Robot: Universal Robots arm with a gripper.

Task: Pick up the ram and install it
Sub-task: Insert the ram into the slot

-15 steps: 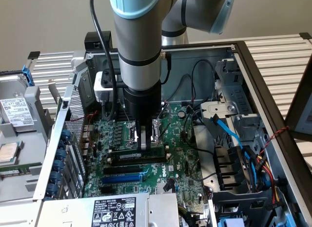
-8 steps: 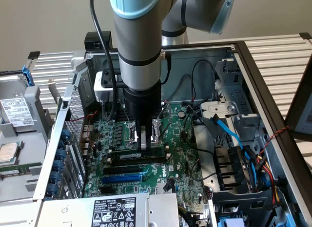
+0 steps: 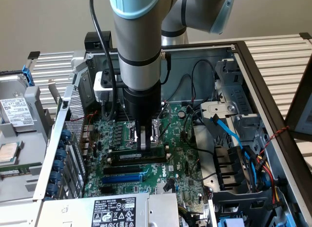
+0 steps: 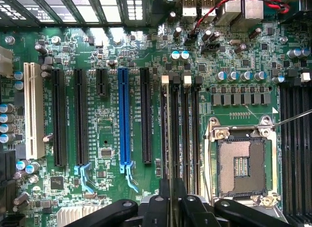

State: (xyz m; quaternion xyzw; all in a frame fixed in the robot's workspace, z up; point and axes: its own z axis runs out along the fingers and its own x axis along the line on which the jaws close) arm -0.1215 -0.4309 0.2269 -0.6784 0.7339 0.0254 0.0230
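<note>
The ram (image 3: pixel 127 155) is a long dark stick with a green upper edge. It stands on edge along a memory slot on the green motherboard (image 3: pixel 178 163), beside the CPU socket (image 4: pixel 242 163). My gripper (image 3: pixel 146 145) comes straight down onto the stick near its middle, one finger on each flat side, shut on it. In the wrist view the ram (image 4: pixel 174 139) appears edge-on as a thin dark strip running away from the gripper (image 4: pixel 173 197), between slots with white end clips (image 4: pixel 165 80). I cannot tell how deep it sits in the slot.
A blue expansion slot (image 3: pixel 124 178) and black slots lie just in front of the ram. Blue and black cables (image 3: pixel 229 132) and drive bays crowd the exterior view's right. A power supply (image 3: pixel 114 212) sits at the near edge, and the case wall (image 3: pixel 66 129) rises at the exterior view's left.
</note>
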